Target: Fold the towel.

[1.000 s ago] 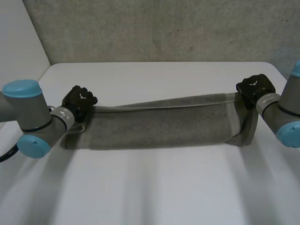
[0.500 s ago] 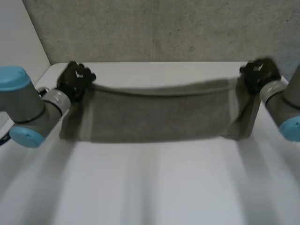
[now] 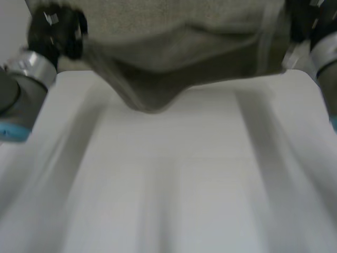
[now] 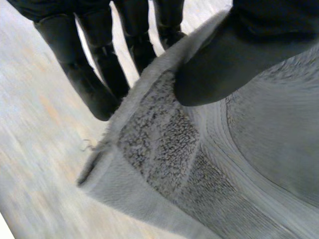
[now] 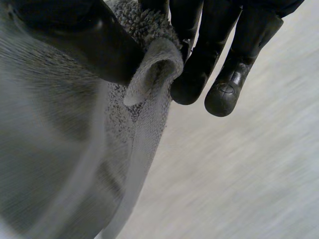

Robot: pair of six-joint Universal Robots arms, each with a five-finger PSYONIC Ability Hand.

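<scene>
Towel [image 3: 174, 74], grey terry, hangs clear above the far part of the white worktop [image 3: 174, 179], its middle sagging low. Left hand [image 4: 234, 55] pinches the towel's left corner between thumb and fingers; right hand [image 5: 199, 45] clamps the right corner the same way, by the hem alone. Likely failure: so shallow a grip slips, one corner drops, and the slack middle lands bunched, giving a skewed fold.

So the left hand [image 3: 52, 31] and right hand [image 3: 305, 21] shot way up, hauling the towel [image 3: 158, 79] off the table [image 3: 174, 174], and its middle now sags instead of lying flat.
</scene>
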